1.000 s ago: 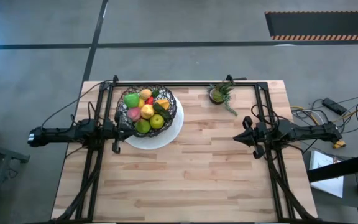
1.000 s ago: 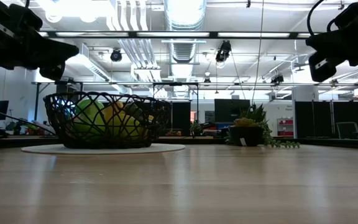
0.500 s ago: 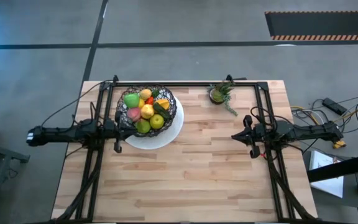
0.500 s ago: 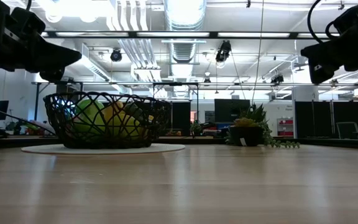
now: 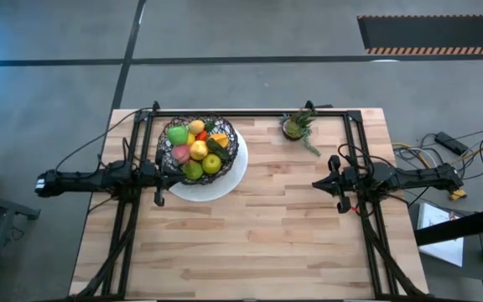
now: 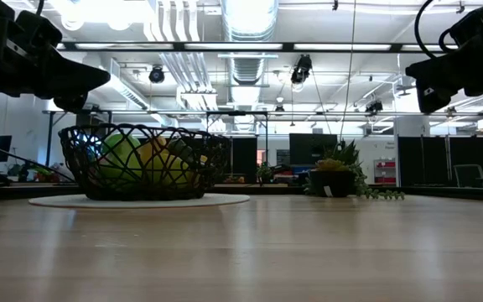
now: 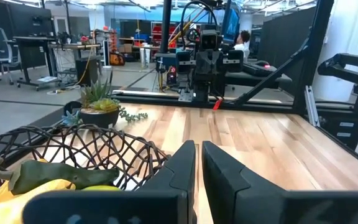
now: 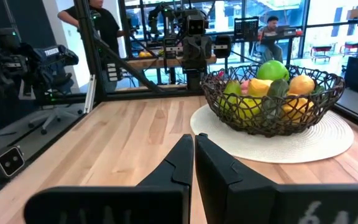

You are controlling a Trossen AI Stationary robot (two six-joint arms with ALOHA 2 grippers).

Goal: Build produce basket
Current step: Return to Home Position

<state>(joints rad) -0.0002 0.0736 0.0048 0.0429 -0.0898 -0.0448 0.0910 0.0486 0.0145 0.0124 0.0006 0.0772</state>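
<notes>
The black wire-mesh basket [image 5: 199, 147] stands on a round white plate [image 5: 233, 178] at the table's far left. It holds the produce [image 5: 193, 149]: green apples, yellow lemons, a pink peach, an orange piece, a red pepper. It also shows in the right wrist view [image 8: 272, 99] and the low view [image 6: 145, 161]. My left gripper [image 7: 197, 155] is shut and empty, just beside the basket's near-left rim. My right gripper [image 8: 193, 146] is shut and empty, above the table's right side, pointing at the basket.
A small potted green plant [image 5: 296, 127] stands at the far edge, right of the basket. A black frame [image 5: 250, 113] runs along the table's far edge and down both sides. Bare wood [image 5: 250, 243] spreads across the middle and near half. People sit in the room behind.
My right gripper has stayed in about the same place. The basket and produce have stayed where they were.
</notes>
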